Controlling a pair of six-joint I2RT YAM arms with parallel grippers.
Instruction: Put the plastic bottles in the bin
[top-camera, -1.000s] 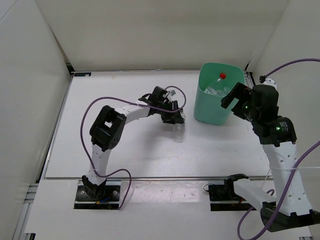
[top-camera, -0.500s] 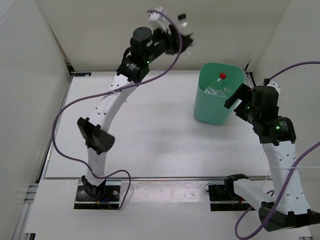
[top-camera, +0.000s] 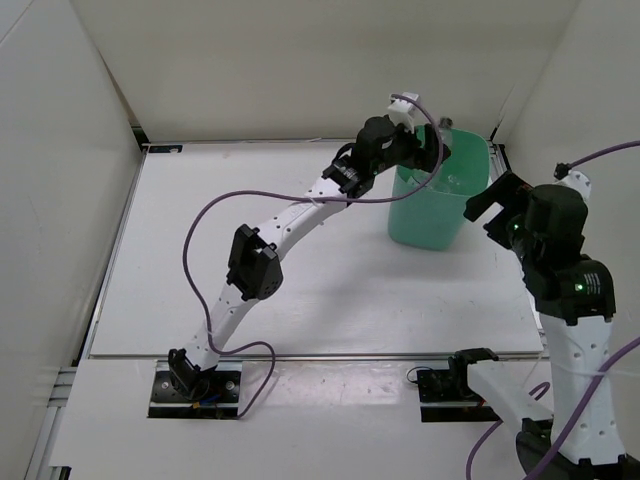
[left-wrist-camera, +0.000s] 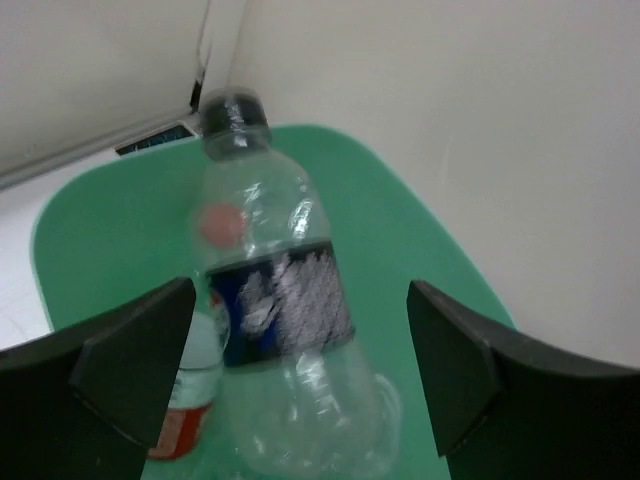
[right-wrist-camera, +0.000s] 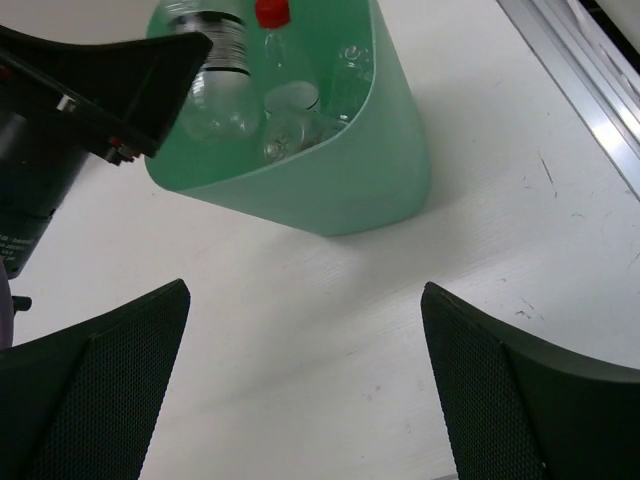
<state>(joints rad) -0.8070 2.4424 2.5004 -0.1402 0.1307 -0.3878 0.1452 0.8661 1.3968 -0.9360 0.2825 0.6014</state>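
My left gripper (left-wrist-camera: 300, 365) hangs open over the mint-green bin (left-wrist-camera: 410, 235). A clear plastic bottle (left-wrist-camera: 280, 310) with a black cap and dark label sits blurred between the spread fingers, touching neither, its base down inside the bin's mouth. Behind it in the bin is a red-capped bottle (left-wrist-camera: 220, 224) with a red label. In the right wrist view the bin (right-wrist-camera: 340, 190) holds the dark-label bottle (right-wrist-camera: 215, 45), the red cap (right-wrist-camera: 272, 14) and other clear bottles (right-wrist-camera: 290, 120). My right gripper (right-wrist-camera: 305, 370) is open over bare table beside the bin, holding nothing.
From above, the bin (top-camera: 430, 215) stands at the table's far right, near the right wall (top-camera: 590, 90). My left gripper (top-camera: 425, 135) reaches over its rim from the left; my right gripper (top-camera: 495, 200) sits at its right side. A metal rail (right-wrist-camera: 580, 70) borders the table.
The left arm swung the bottle up from the table, round the back and over the bin, then its jaws opened and let it go. The right arm shifted slightly right.
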